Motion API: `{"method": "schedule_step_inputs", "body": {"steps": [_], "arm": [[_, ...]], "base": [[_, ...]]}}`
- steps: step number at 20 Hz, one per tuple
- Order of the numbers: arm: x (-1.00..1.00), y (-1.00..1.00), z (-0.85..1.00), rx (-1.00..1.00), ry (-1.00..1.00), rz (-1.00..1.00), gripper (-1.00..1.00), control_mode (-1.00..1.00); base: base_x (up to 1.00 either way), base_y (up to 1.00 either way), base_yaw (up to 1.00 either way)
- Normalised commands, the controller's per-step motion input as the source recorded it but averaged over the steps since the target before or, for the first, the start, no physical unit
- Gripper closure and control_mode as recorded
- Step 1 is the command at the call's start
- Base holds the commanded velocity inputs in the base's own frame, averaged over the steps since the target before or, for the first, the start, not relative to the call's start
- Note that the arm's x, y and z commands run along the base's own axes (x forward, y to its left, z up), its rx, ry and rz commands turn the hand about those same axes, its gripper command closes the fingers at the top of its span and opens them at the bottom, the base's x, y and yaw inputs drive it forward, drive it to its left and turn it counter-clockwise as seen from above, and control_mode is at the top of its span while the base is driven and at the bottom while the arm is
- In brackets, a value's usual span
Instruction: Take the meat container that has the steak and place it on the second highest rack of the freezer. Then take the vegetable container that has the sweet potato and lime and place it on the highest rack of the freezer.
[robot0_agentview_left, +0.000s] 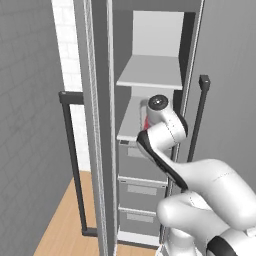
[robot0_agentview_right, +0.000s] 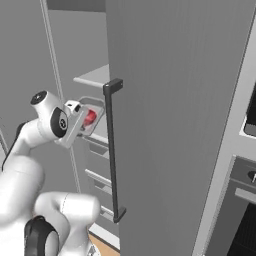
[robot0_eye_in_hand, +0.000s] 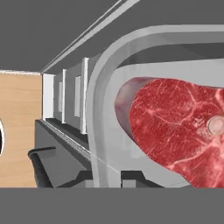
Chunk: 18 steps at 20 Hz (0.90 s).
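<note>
Room is tight between the tall grey freezer's (robot0_agentview_left: 150, 75) walls; my tool (robot0_agentview_right: 80, 112) pinches the shallow light-grey meat tray's (robot0_eye_in_hand: 109, 87) rim, red-pink raw steak (robot0_eye_in_hand: 175, 131) inside, over the lower white shelf (robot0_agentview_left: 130, 125), arm stretched forward.

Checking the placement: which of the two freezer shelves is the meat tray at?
The lower shelf: the tray with the steak sits level with it, just above the drawers; the upper shelf is bare.

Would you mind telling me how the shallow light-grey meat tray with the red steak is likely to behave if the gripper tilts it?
The shallow light-grey meat tray keeps a clean rim line, so it probably stays stiff. The flat red steak lies loose and smaller than the tray, so it may slide. The low rim would hardly stop it.
</note>
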Motion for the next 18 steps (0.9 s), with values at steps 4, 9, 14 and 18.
{"method": "schedule_step_inputs", "body": {"steps": [4,9,14,18], "arm": [[0.53,-0.33,-0.09,0.00,0.00,-0.01,1.00,-1.00],[0.41,-0.22,-0.13,0.00,0.01,-0.04,1.00,-1.00],[0.39,-0.13,-0.13,0.00,0.01,-0.05,1.00,-1.00],[0.37,-0.10,-0.10,0.00,0.03,-0.04,1.00,-1.00]], "base": [[0.00,0.00,0.00],[0.00,0.00,0.00],[0.00,0.00,0.00],[0.00,0.00,0.00]]}}
